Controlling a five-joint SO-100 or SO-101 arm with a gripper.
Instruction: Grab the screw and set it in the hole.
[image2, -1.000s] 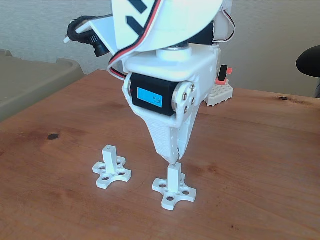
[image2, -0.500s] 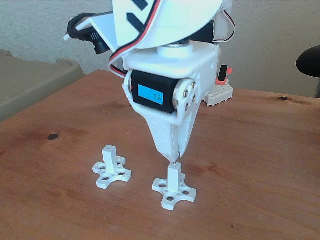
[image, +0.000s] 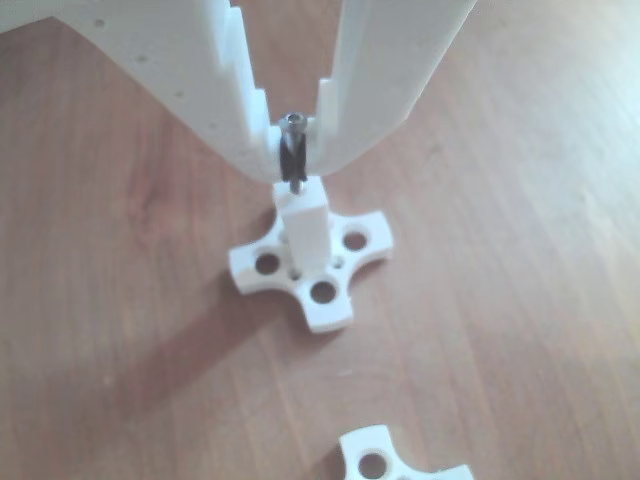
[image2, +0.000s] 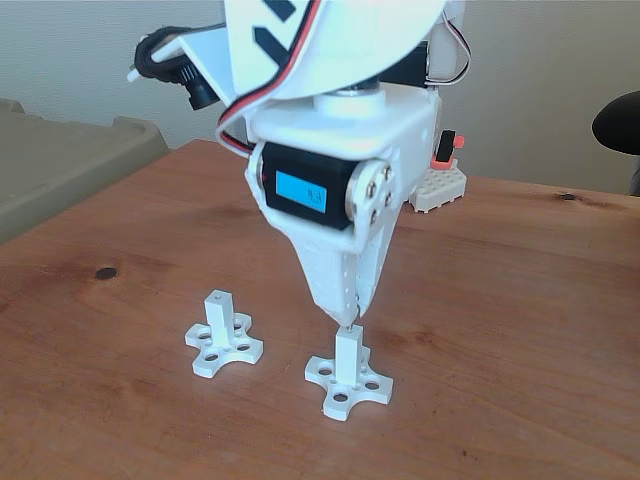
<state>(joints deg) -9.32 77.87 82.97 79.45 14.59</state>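
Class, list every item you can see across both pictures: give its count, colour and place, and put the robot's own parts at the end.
Thin silvery metal screw: one, upright between the fingertips, tip at the top of the nearer post.
White square post on cross-shaped base: two; one under the gripper, the other to its left in the fixed view.
Brown wooden table: one, under everything.
White studded block with red part: one, behind the arm.
Gripper: one, white, shut on the screw above the post.

A home room, seemingly: wooden table (image2: 520, 330), plain wall (image2: 60, 60), beige bin (image2: 60, 160).
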